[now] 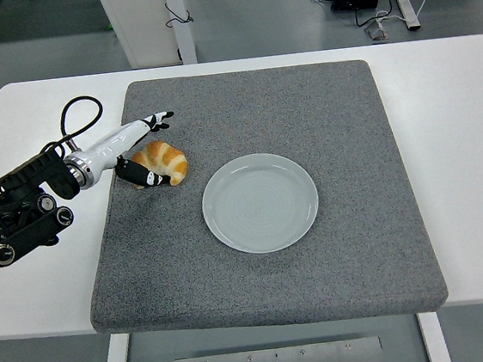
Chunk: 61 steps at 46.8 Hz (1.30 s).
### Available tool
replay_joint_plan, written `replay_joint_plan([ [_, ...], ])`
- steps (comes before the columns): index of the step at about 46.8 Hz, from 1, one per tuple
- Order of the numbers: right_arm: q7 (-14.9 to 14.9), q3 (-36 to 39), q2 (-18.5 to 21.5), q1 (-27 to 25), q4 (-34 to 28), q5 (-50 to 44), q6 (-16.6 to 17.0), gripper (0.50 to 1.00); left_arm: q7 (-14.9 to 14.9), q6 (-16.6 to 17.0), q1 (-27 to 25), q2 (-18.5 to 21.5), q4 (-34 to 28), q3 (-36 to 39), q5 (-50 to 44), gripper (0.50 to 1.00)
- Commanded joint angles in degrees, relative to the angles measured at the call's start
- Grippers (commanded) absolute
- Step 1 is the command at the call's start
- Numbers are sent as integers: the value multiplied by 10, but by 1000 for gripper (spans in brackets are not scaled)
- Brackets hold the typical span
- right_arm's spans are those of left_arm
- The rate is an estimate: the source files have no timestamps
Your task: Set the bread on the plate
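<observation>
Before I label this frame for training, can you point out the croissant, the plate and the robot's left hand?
croissant [164, 160]: head view, on its golden top crust.
plate [260, 202]: head view, on its bare centre.
left hand [139, 153]: head view, on the middle of the hand, beside the croissant.

A white table [460, 123] carries a grey mat [318, 251] (covering most of its middle), on which lie a croissant [163, 161] and, apart, a pale plate [260, 202].
</observation>
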Motion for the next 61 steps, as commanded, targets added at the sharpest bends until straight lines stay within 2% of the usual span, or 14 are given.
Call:
replay_joint_plan([
  [1,0,0,0,0,-1,0,0,1000,1,0,-2,0,1,0,-1,849],
  [7,0,0,0,0,-1,0,0,1000,1,0,-2,0,1,0,-2,795],
  [16,0,0,0,0,-1,0,0,1000,0,0,0,0,1,0,-8,757],
  [21,0,0,0,0,-1,0,0,1000,0,0,1,0,1,1,-8,674],
  [26,0,0,0,0,-1,0,0,1000,-1,0,-2,-1,0,0,-11,500],
  [30,0,0,0,0,-1,0,0,1000,-17,0,-5,0,-1,-3,-12,500],
  [37,0,0,0,0,-1,0,0,1000,-74,-1,-15,7,-1,-2,-21,500],
  [50,1,0,0,0,-1,0,0,1000,-78,-3,-65,36,-1,2,-21,500],
  [61,0,0,0,0,-1,0,0,1000,-80,-8,-147,44,-1,38,-17,500],
])
